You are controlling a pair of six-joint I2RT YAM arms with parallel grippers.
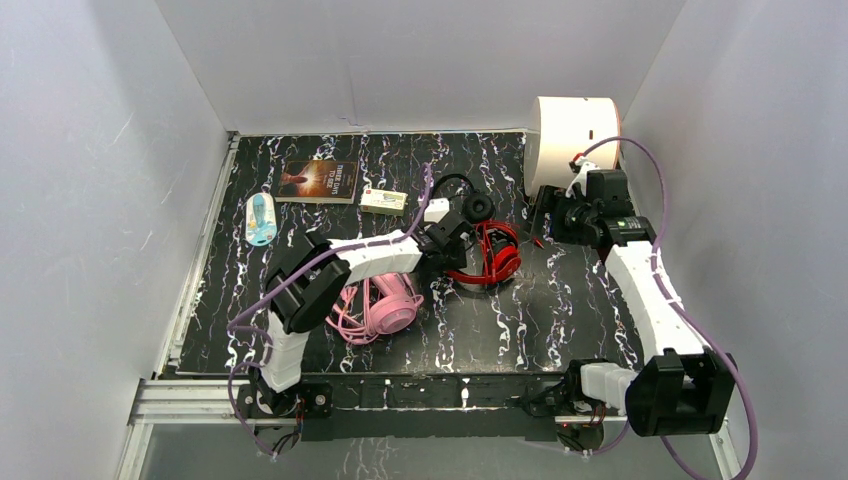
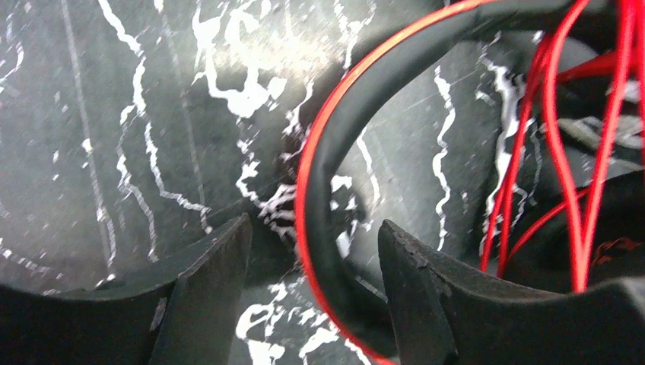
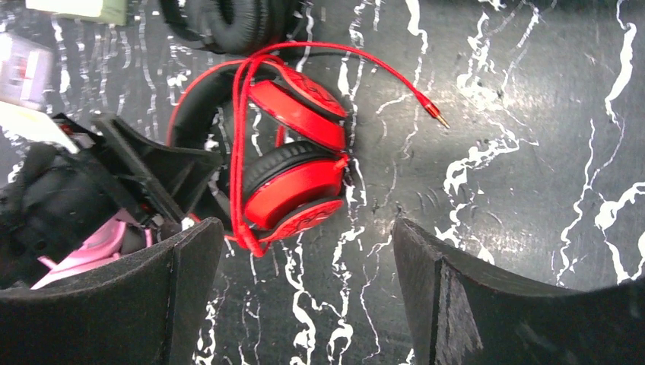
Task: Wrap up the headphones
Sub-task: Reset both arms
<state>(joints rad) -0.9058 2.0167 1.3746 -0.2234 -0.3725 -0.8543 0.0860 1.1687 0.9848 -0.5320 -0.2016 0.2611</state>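
Note:
The red headphones (image 1: pixel 487 255) lie mid-table with the ear cups folded together. Their red cable (image 3: pixel 242 137) is looped round the cups, and its plug (image 3: pixel 437 115) lies loose on the table. My left gripper (image 1: pixel 447 240) is open, with the black, red-edged headband (image 2: pixel 335 152) between its jaws (image 2: pixel 312 243), which stand apart from it. My right gripper (image 1: pixel 546 213) is open and empty (image 3: pixel 303 228), hovering to the right of the red headphones (image 3: pixel 297 167). The pink headphones (image 1: pixel 385 305) lie under my left arm. The black headphones (image 1: pixel 470 205) lie just behind the red ones.
A book (image 1: pixel 320 180), a small box (image 1: pixel 383 200) and a blue packaged item (image 1: pixel 261 218) lie at the back left. A white cylinder (image 1: pixel 572 140) stands at the back right behind my right gripper. White walls enclose the black marbled table (image 1: pixel 560 310).

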